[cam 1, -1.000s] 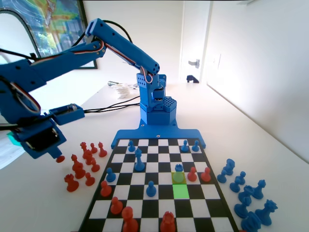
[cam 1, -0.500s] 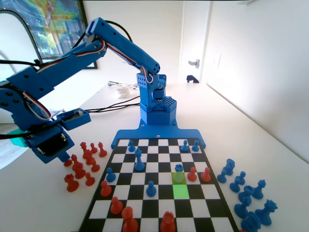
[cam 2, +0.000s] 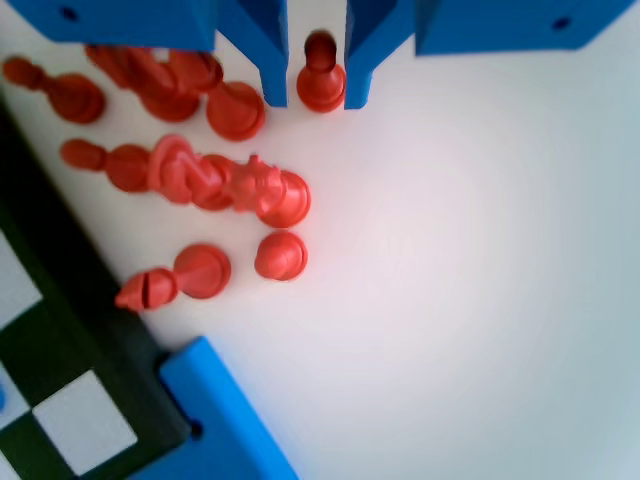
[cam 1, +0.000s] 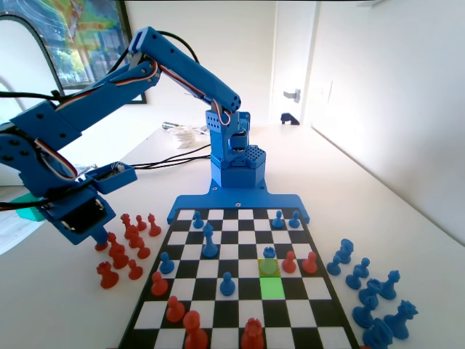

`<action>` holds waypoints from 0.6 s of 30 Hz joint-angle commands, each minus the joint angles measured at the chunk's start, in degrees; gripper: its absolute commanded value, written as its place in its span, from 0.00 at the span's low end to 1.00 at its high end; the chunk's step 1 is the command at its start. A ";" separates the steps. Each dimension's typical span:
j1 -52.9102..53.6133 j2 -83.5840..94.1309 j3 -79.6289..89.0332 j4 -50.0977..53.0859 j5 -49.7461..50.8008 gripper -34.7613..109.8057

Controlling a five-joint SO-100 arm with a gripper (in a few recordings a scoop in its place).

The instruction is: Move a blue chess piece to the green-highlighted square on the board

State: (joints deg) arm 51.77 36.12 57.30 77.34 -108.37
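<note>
The blue chess piece [cam 1: 269, 265], a small pawn tinted greenish, stands on a duller yellow-olive square of the board [cam 1: 242, 314]. The green-highlighted square [cam 1: 273, 288] lies directly in front of it, with nothing on it. My gripper [cam 1: 98, 238] hangs low over the table left of the board, far from both, beside the red pieces. In the wrist view the gripper [cam 2: 316, 95] has its jaws on either side of a red pawn [cam 2: 320, 82] that stands upright, its base loose between them.
Several red pieces [cam 2: 215, 180] lie and stand in a cluster left of the board [cam 2: 60, 425], close to my jaws. Blue pieces [cam 1: 370, 291] are grouped on the table to the right. More red and blue pieces stand on the board.
My gripper has moved right and slightly down with the red pawn, from the open table toward the cluster of red pieces. In the last half second it barely moved.
</note>
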 commanded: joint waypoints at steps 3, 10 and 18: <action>1.32 8.70 -2.02 5.80 -2.72 0.32; 1.05 14.59 -5.10 14.15 -5.71 0.32; -2.81 23.47 -8.44 23.20 -7.47 0.32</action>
State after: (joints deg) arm 50.80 48.87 50.71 97.91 -115.40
